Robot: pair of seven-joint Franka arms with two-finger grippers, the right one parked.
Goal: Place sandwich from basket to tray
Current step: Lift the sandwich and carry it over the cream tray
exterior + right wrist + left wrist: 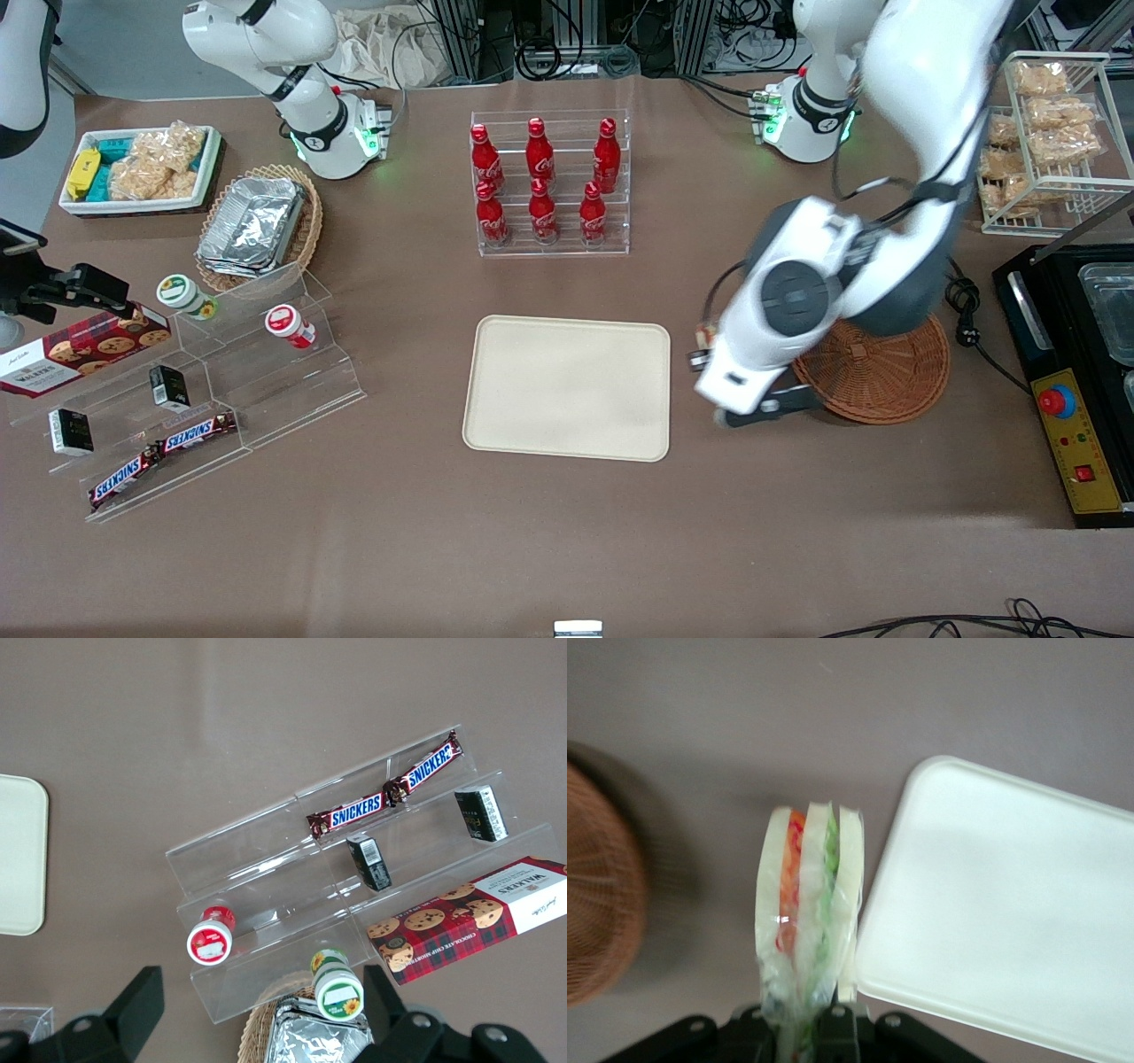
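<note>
Brown tabletop [567, 540], shelving and cables at back. Gripper [804, 1028] clamped on sandwich [808, 912], held above table between basket [873, 372] and tray [567, 387], just beside tray's rim. Sandwich gripped at narrow end, bread layers upright. Basket seen partly hidden under arm. Bottle rack [549, 182] set farther from camera than tray.

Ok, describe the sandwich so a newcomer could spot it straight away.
Find the cream tray at mid-table. Between it and the reddish-brown wicker basket, the left gripper holds the sandwich above the table: the only clear-wrapped white wedge with orange and green layers.
</note>
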